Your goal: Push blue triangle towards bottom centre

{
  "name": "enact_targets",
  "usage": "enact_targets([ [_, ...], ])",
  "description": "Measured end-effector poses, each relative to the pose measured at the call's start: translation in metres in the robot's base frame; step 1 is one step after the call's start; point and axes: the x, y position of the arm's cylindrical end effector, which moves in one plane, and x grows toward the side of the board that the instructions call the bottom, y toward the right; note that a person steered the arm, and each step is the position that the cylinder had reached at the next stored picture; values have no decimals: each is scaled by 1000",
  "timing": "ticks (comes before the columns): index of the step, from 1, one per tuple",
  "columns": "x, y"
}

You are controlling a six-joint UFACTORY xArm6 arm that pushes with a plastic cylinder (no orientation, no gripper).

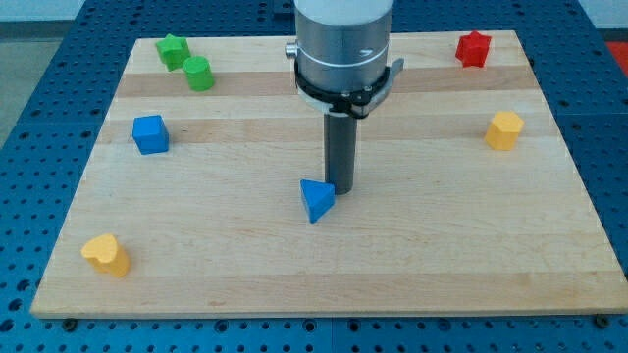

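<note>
The blue triangle [316, 200] lies on the wooden board [324, 265] a little below the board's middle. My tip [340, 188] rests on the board right beside the triangle, at its upper right edge, touching or nearly touching it. The rod hangs straight down from the grey arm body [343, 44] at the view's top centre.
A blue cube [150, 134] sits at the left. A green star [174, 50] and a green cylinder [199, 74] sit at the top left. A red star [473, 48] sits at the top right. A yellow block [504, 129] is at the right, another yellow block [106, 255] at the bottom left.
</note>
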Motion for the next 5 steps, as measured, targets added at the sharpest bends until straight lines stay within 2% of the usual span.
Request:
enact_targets([
  [1,13,0],
  [3,-22,-2],
  [5,-14,-13],
])
